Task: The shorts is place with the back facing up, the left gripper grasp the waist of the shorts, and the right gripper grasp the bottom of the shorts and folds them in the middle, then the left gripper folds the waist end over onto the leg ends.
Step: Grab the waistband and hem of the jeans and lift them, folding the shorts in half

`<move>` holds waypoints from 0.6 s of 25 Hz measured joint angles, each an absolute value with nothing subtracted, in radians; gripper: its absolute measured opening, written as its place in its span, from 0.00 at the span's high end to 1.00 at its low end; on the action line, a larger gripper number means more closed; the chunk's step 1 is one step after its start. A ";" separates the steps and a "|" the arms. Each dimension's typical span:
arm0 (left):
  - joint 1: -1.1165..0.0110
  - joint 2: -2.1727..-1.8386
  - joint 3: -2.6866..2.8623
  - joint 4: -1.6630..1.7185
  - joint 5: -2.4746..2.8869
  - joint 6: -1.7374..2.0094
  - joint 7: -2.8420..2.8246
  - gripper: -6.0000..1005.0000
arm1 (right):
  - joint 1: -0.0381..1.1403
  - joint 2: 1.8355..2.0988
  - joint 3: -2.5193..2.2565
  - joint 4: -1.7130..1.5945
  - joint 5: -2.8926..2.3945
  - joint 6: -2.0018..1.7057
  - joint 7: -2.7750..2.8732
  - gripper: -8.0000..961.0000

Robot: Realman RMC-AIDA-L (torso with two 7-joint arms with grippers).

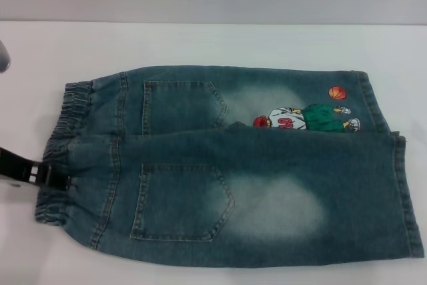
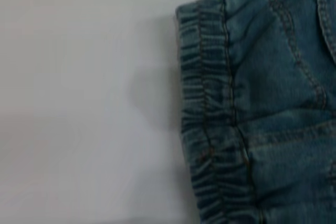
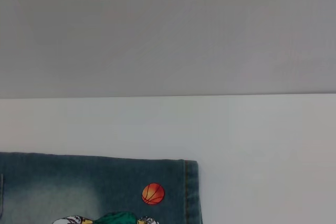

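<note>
Fingers of my left gripper (image 1: 50,173) sit at the left edge of the frame, touching the waist (image 1: 63,145); open or clenched, I cannot tell. My shorts (image 1: 253,171) lie folded lengthwise across the tabletop (image 1: 200,41), soft, floppy denim, best taken at the thick elastic band.

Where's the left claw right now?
In the head view, the left claw is at the left edge, at the waist of the shorts.
</note>
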State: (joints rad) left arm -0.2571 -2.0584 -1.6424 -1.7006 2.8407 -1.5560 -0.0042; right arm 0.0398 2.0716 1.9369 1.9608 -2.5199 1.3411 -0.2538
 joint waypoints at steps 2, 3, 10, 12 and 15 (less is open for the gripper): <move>-0.256 -2.059 -1.631 -1.704 2.840 -1.577 -0.022 0.22 | 0.040 2.072 1.942 1.962 -2.520 1.341 -0.258 0.28; -0.256 -2.059 -1.625 -1.705 2.840 -1.586 -0.029 0.22 | 0.040 2.072 1.945 1.963 -2.521 1.341 -0.259 0.28; -0.261 -2.059 -1.580 -1.700 2.842 -1.617 -0.061 0.22 | 0.037 2.073 1.961 1.945 -2.522 1.327 -0.286 0.28; -0.261 -2.059 -1.578 -1.698 2.842 -1.618 -0.064 0.22 | 0.037 2.072 1.961 1.938 -2.522 1.322 -0.289 0.28; -0.259 -2.059 -1.568 -1.698 2.844 -1.623 -0.068 0.22 | 0.032 2.072 1.960 1.938 -2.522 1.317 -0.292 0.28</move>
State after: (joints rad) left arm -0.2590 -2.0586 -1.5678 -1.6979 2.8445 -1.6227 -0.0680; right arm 0.0324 2.0723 1.9604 1.9375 -2.5220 1.3173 -0.2921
